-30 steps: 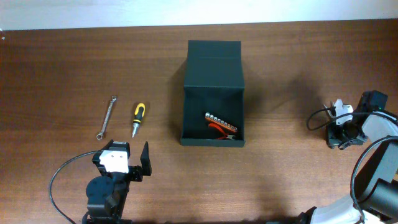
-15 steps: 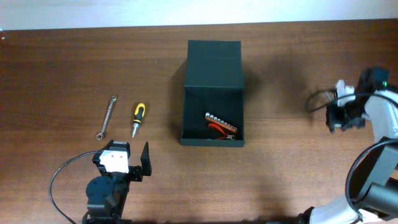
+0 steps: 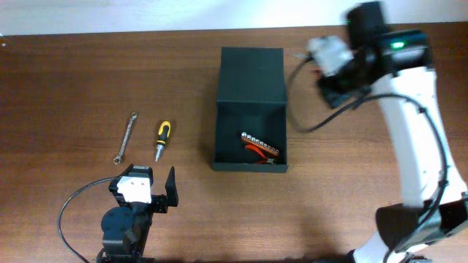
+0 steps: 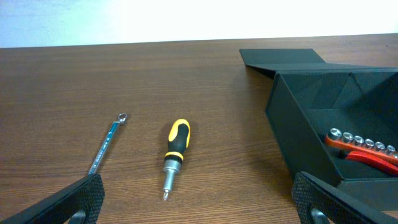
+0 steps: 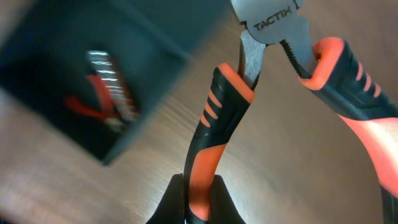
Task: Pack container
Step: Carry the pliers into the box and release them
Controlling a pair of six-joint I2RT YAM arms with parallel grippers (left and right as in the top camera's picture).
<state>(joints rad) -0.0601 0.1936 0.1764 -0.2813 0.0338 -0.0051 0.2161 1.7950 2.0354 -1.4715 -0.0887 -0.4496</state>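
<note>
Our right pincer (image 5: 198, 202) clamps one handle of the pliers (image 5: 217, 106); the other handle splays free. The container (image 3: 232, 120) lies to this pincer's left, not beneath it. Risk: the free handle may catch the container wall, or the pliers may pivot in so narrow a hold. Our left pincer (image 4: 199, 208) stands wide.

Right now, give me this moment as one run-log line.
right gripper: shut on pliers, aloft right of container | left gripper: open, empty | container: open, socket rail inside | screwdriver, wrench: on table
</note>
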